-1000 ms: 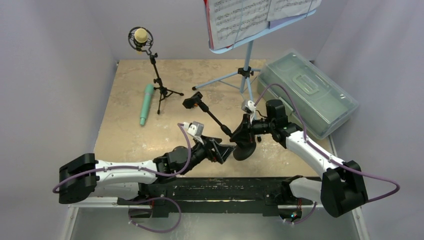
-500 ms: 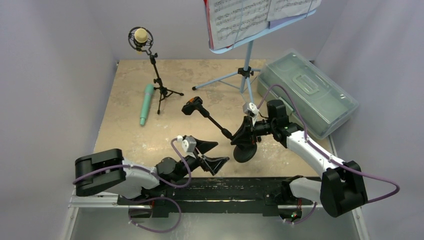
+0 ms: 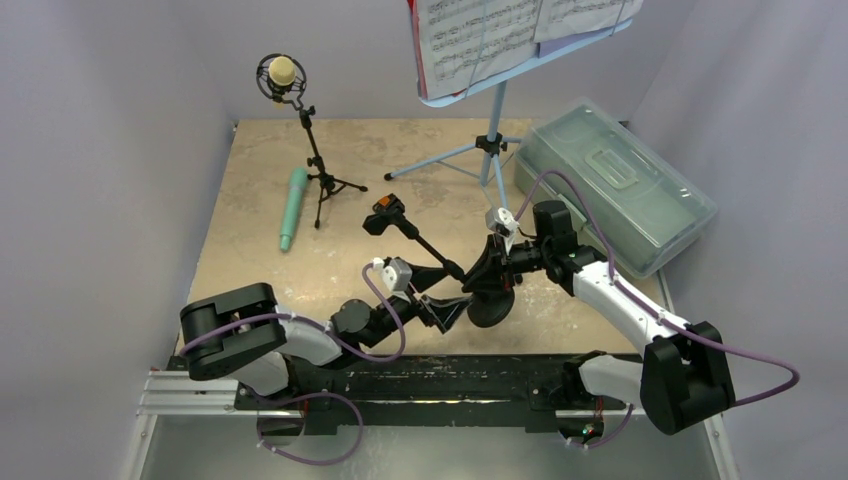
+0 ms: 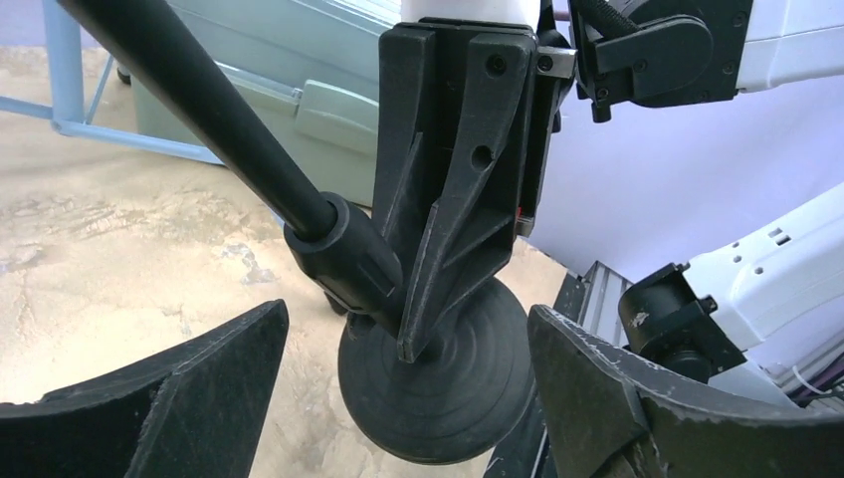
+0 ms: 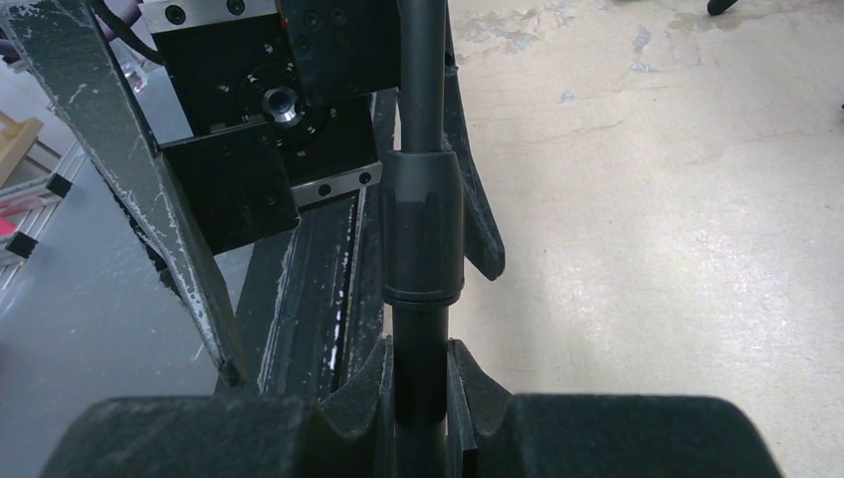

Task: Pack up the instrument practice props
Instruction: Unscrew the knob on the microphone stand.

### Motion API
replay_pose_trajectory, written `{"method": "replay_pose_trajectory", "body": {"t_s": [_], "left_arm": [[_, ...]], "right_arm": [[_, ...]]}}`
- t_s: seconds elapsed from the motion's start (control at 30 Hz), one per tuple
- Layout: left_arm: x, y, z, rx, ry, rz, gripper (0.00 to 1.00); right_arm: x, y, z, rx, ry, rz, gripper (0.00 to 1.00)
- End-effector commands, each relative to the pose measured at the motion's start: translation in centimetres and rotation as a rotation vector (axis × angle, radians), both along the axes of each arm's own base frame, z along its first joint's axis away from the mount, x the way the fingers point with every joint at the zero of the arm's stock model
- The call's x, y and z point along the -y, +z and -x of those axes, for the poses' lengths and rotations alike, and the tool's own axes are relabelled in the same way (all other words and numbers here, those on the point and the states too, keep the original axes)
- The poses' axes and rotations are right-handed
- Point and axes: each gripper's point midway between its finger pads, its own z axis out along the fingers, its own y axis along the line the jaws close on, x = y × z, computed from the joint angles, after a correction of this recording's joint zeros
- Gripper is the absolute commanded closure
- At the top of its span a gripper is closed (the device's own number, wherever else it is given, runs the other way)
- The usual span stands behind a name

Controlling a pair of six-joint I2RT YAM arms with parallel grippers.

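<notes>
right gripper (image 3: 493,272) clamped on the round-base pole (image 3: 425,243), gripping the shaft between its collar (image 4: 343,264) and the disc base (image 3: 490,312); right wrist view agrees, pads (image 5: 478,393) pressed to either side of the shaft with no gap showing; pole is tilted, clip end (image 3: 385,214) pointing up toward far-left, disc tipped rather than flat; can't tell if its rim touches the table (image 3: 260,270); left gripper (image 3: 447,293) spread wide, nothing in it, moving just beside the disc on the near-left; in the left wrist view its fingers (image 4: 189,398) sit either side of the disc, apart from it; rest of the props are out on the table: teal microphone (image 3: 292,207) lying flat at left, just beside the black tripod (image 3: 322,180); tripod is upright with the beige microphone (image 3: 282,72) in its top mount; light-blue music rack (image 3: 495,110) standing at the far edge, music sheets (image 3: 480,35) resting on it, mostly white from here; grey-green plastic box (image 3: 610,180) at far right, lid on, just beside the rack's legs and behind the right arm
</notes>
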Motion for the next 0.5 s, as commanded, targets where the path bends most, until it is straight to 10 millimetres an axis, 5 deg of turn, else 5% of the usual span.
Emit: {"method": "replay_pose_trajectory", "body": {"t_s": [0.0, 0.2, 0.47], "left_arm": [[-2.7, 9.5, 0.1, 0.156, 0.054, 0.327, 0.15], [-3.8, 9.3, -1.4, 0.094, 0.142, 0.357, 0.33], [-2.7, 9.3, -1.9, 0.055, 0.133, 0.383, 0.48]], "right_arm": [[-0.3, 2.9, -0.2, 0.091, 0.045, -0.066, 1.0], [-0.3, 2.9, -0.1, 0.091, 0.047, -0.067, 1.0], [-0.3, 2.8, -0.2, 0.087, 0.042, -0.064, 1.0]]}}
